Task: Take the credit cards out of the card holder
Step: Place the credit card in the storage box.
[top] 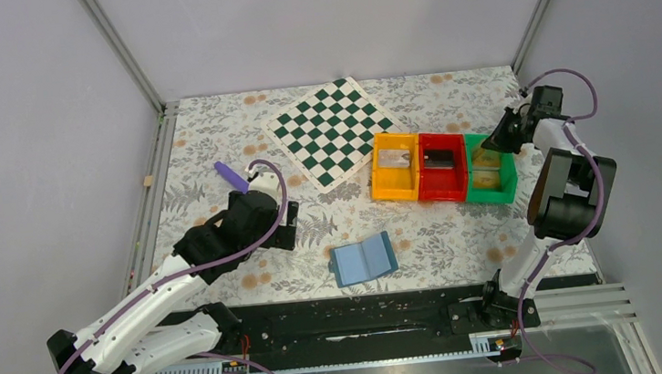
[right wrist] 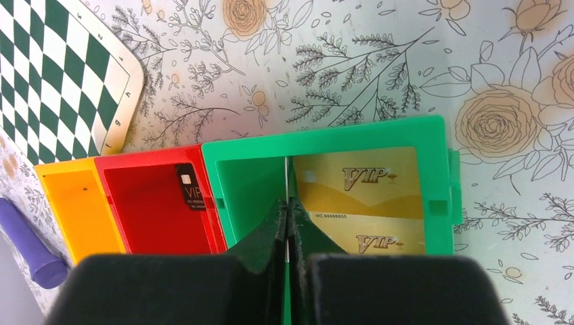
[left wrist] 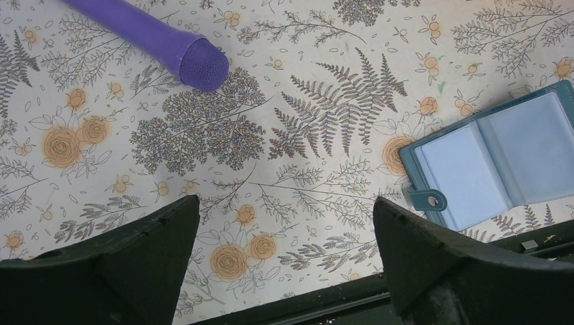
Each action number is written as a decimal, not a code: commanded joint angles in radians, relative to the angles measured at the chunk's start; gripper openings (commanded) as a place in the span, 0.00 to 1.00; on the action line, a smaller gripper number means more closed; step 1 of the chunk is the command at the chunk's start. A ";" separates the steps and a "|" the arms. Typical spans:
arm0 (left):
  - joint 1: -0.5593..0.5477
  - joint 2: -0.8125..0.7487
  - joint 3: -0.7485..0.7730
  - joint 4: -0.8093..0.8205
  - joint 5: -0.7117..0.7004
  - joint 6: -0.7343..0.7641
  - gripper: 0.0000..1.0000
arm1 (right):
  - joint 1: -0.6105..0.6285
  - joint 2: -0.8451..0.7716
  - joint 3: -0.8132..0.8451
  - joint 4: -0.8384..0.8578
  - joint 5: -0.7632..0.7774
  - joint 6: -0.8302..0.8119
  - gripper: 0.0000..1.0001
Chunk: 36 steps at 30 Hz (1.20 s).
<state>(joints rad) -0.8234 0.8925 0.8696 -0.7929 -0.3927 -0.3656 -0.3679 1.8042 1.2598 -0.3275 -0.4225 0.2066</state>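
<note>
Right jaws pinch a credit card (right wrist: 287, 177) edge-on over green bin (right wrist: 325, 135)

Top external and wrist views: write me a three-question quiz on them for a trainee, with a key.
1. Which bin holds the black card? A orange, B red, C green.
2. True or false: the card holder lies folded shut.
3. Fill in: the right gripper, shut on a credit card seen edge-on, hangs over the ___ bin.
Key: 1 B, the red bin; 2 false, it lies open; 3 green, the green bin.
</note>
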 commanded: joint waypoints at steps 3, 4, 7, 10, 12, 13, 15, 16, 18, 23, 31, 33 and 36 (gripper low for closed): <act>0.004 0.012 0.036 0.027 0.002 0.014 0.99 | -0.005 -0.051 0.073 -0.036 -0.029 -0.057 0.00; 0.004 0.016 0.036 0.028 0.003 0.014 0.99 | -0.006 -0.050 0.075 -0.038 -0.029 -0.074 0.00; 0.003 0.029 0.037 0.029 0.008 0.015 0.99 | -0.012 -0.047 0.077 -0.037 -0.054 -0.103 0.00; 0.003 0.054 0.041 0.029 0.017 0.013 0.99 | -0.022 -0.034 0.087 -0.040 -0.080 -0.118 0.00; 0.003 0.068 0.044 0.029 0.021 0.011 0.99 | -0.031 -0.025 0.093 -0.039 -0.093 -0.129 0.00; 0.003 0.076 0.045 0.028 0.022 0.010 0.99 | -0.035 -0.019 0.095 -0.038 -0.102 -0.135 0.00; 0.003 0.090 0.047 0.027 0.024 0.008 0.99 | -0.045 -0.006 0.102 -0.039 -0.118 -0.147 0.00; 0.003 0.094 0.050 0.027 0.024 0.008 0.99 | -0.052 0.003 0.104 -0.038 -0.115 -0.156 0.00; 0.003 0.105 0.061 0.027 0.022 0.008 0.99 | -0.065 0.023 0.115 -0.045 -0.100 -0.177 0.01; 0.003 0.133 0.099 0.027 0.028 0.026 0.99 | -0.072 0.087 0.172 -0.093 -0.143 -0.190 0.10; 0.004 0.171 0.112 0.033 0.038 0.022 0.99 | -0.072 0.106 0.171 -0.078 -0.121 -0.175 0.10; 0.004 0.172 0.106 0.035 0.044 0.014 0.99 | -0.072 0.108 0.172 -0.077 -0.107 -0.170 0.14; 0.004 0.166 0.096 0.035 0.043 0.011 0.99 | -0.072 0.108 0.178 -0.072 -0.105 -0.157 0.20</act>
<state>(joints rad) -0.8234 1.0672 0.9516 -0.7856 -0.3630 -0.3508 -0.4404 1.9011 1.3937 -0.4099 -0.5331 0.0425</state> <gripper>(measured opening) 0.985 0.173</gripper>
